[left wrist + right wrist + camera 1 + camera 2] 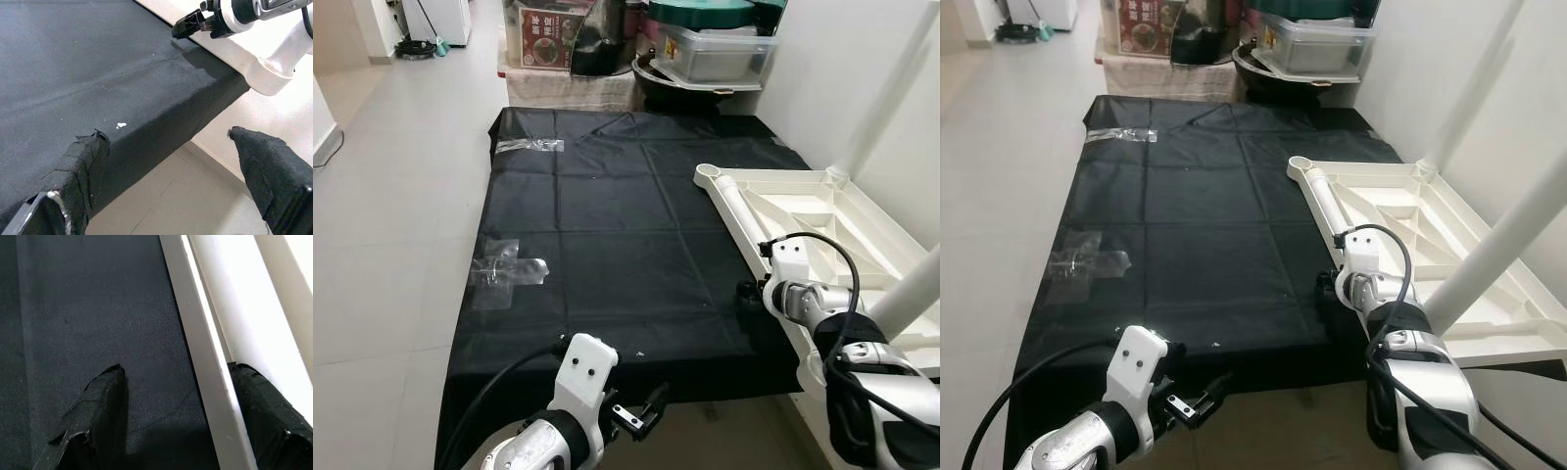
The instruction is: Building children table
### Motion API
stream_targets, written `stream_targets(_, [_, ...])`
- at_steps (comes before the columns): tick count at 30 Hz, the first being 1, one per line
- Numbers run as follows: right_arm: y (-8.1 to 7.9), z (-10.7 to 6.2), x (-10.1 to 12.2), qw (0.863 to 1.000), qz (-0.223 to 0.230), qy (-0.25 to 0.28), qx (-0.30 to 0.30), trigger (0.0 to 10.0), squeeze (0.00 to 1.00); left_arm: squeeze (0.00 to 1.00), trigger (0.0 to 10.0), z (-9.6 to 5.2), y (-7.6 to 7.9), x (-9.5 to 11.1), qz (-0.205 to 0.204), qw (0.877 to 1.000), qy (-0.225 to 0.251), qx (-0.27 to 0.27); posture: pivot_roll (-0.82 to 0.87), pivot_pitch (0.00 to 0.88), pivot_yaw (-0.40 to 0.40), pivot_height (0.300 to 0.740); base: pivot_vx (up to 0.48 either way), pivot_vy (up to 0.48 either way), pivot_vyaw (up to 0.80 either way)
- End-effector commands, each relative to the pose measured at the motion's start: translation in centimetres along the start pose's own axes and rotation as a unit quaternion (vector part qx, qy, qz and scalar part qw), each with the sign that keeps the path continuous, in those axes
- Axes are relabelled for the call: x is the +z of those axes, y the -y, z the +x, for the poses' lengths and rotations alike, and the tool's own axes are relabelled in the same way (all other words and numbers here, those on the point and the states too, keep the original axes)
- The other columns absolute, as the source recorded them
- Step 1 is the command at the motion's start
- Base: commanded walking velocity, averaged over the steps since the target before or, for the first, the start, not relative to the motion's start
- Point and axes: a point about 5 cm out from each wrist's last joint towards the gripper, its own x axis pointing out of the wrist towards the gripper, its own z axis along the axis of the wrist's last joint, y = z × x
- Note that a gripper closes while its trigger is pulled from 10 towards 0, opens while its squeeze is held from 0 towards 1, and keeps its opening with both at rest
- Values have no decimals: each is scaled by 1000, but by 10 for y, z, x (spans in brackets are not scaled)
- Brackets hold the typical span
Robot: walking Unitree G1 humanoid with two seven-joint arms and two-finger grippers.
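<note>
- The white children's table top [822, 211] lies upside down, ribbed underside up, at the right edge of a black cloth [607, 235] spread over a work table, apparently to spare both surfaces during the build.
- One white leg [736, 201] lies flat along the top's left rim; another leg [1498, 245] rises at a slant from a corner socket on my right, so I judge the assembly partly done.
- My right pincer [176, 406] reaches forward and down to that rim, fingers spread: one finger [98, 406] sits over the black cloth, the other [264, 401] on the white plastic side, the rim between them. It grips nothing yet; I read it as set to close on the edge.
- My right arm [862, 362] extends low, wrist bent toward the table top.
- My left pincer [641, 416] hovers by the cloth's near edge, wide open and empty, well apart from the table top.
- Storage bins and boxes [705, 49] stand at the cloth's far end.
</note>
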Motion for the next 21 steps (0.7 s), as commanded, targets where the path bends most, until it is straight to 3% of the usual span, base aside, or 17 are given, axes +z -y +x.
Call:
stream_targets(1, [2, 2, -11, 1000, 2, -26, 1, 10000, 0, 0, 10000, -2, 4, -1, -8, 1000, -5, -7, 139, 88, -142, 740, 0, 0, 0])
stream_targets(2, [2, 2, -11, 1000, 2, -26, 1, 10000, 0, 0, 10000, -2, 4, -1, -8, 1000, -5, -7, 139, 88, -142, 740, 0, 0, 0])
stream_targets(3, [1, 3, -16, 999, -10, -40, 15, 8706, 0, 0, 10000, -3, 4, -1, -9, 1000, -5, -5, 137, 88, -142, 740, 0, 0, 0])
stream_targets(4, [1, 3, -17, 999, -14, -42, 21, 4235, 0, 0, 10000, -4, 4, -1, -9, 1000, -6, -4, 138, 92, -143, 740, 0, 0, 0])
stream_targets(5, [1, 3, -17, 999, -14, -42, 21, 4235, 0, 0, 10000, -4, 4, -1, -9, 1000, -6, -4, 138, 92, -143, 740, 0, 0, 0])
stream_targets(6, [1, 3, -18, 998, -19, -44, 27, 0, 0, 0, 10000, -4, 5, -1, -9, 1000, -6, -4, 139, 92, -145, 740, 0, 0, 0])
stream_targets(19, [-4, -3, 9, 994, -75, 13, 73, 0, 0, 0, 10000, -4, 4, -2, -11, 1000, -7, 2, 141, 85, -148, 740, 0, 0, 0])
stream_targets(21, [-13, -6, 14, 985, -104, 27, 131, 0, 0, 0, 10000, -3, 4, -2, -11, 1000, -7, 2, 139, 81, -145, 740, 0, 0, 0])
